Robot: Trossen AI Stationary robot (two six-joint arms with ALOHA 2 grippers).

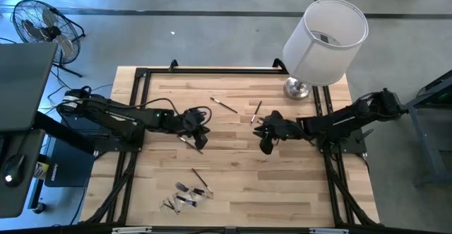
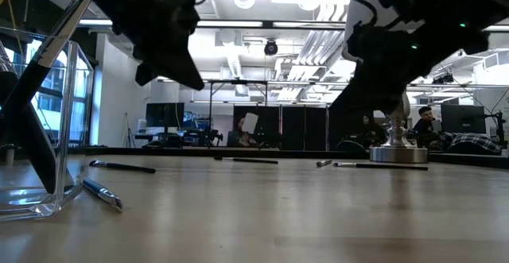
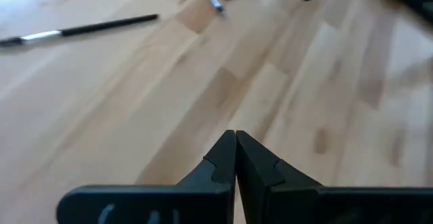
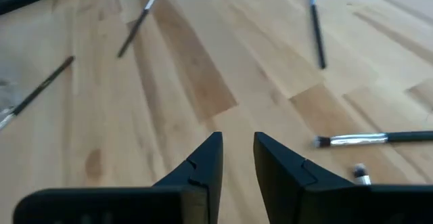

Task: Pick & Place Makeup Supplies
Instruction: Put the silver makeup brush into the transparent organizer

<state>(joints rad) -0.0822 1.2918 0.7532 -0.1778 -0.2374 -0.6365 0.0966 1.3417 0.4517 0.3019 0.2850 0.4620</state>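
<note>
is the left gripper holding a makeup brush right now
No. In the left wrist view the left gripper has its fingers closed together with nothing between them, above bare table.

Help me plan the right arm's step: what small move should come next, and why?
Probably move the right gripper left and toward the far edge, to the makeup brush between the two arms: its fingers are slightly apart and hold nothing, and that brush lies loose on the table.

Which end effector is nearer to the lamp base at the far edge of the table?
The right end effector. It lies just left of and nearer than the lamp base; the left end effector sits much farther left.
</note>
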